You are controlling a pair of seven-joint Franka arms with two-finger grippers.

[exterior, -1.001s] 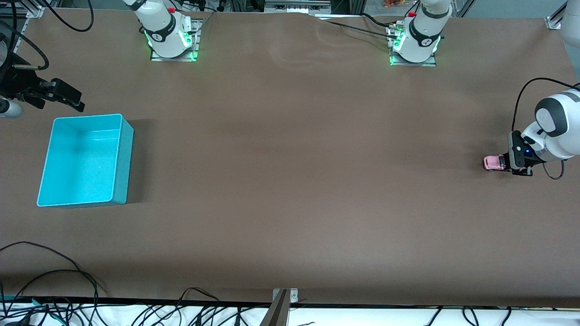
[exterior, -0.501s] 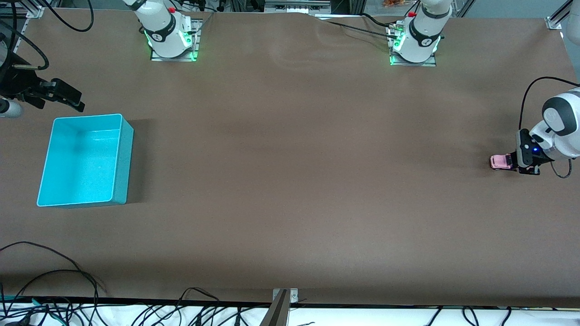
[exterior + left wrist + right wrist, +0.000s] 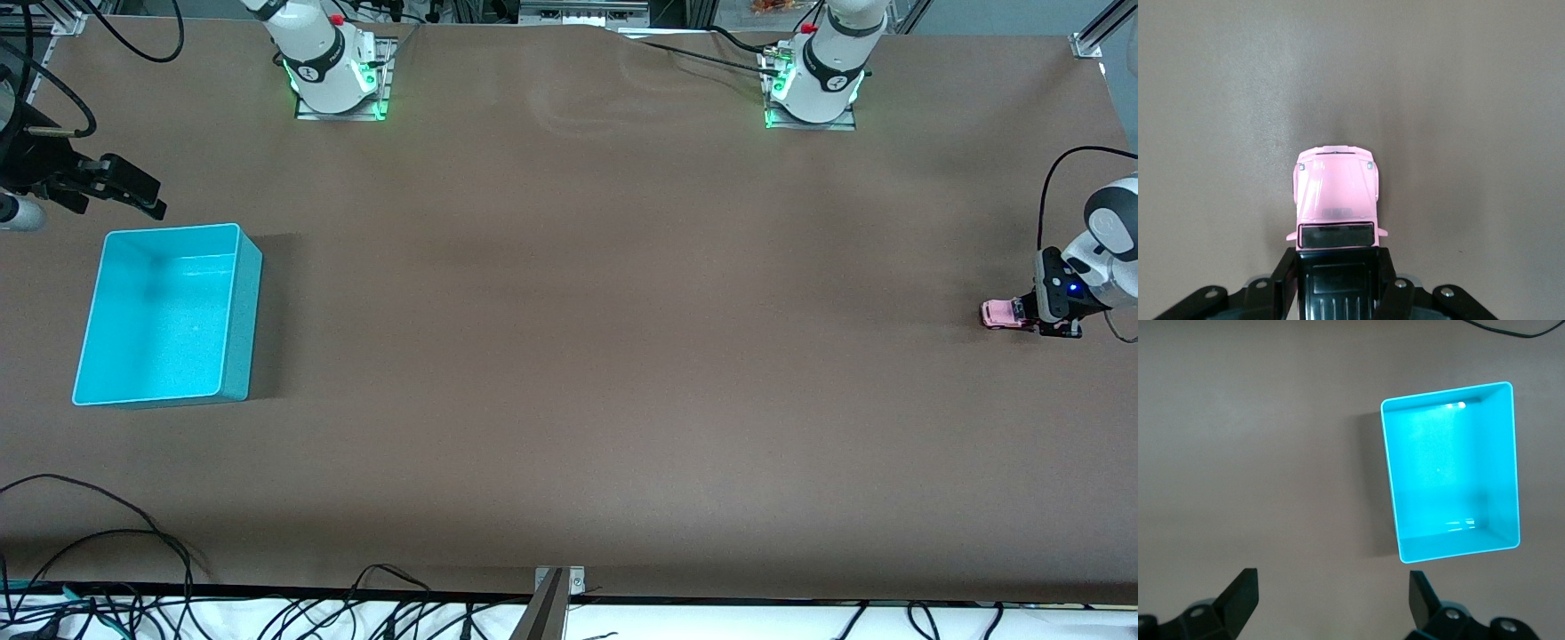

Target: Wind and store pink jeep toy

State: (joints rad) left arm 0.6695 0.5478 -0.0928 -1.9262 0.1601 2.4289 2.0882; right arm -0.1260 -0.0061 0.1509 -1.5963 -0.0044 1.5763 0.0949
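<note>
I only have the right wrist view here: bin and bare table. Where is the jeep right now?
Observer: The pink jeep toy sits on the table at the left arm's end, with the turquoise bin at the right arm's end.
Operator: Is anything holding it?
Observer: Yes. The left gripper is shut on its black rear roof; the pink hood sticks out past the fingers.
Operator: Is it lifted?
Observer: It looks low on the table, though wheel contact cannot be told.
Operator: And my right gripper?
Observer: The right gripper waits open above the table beside the bin, holding nothing.
</note>
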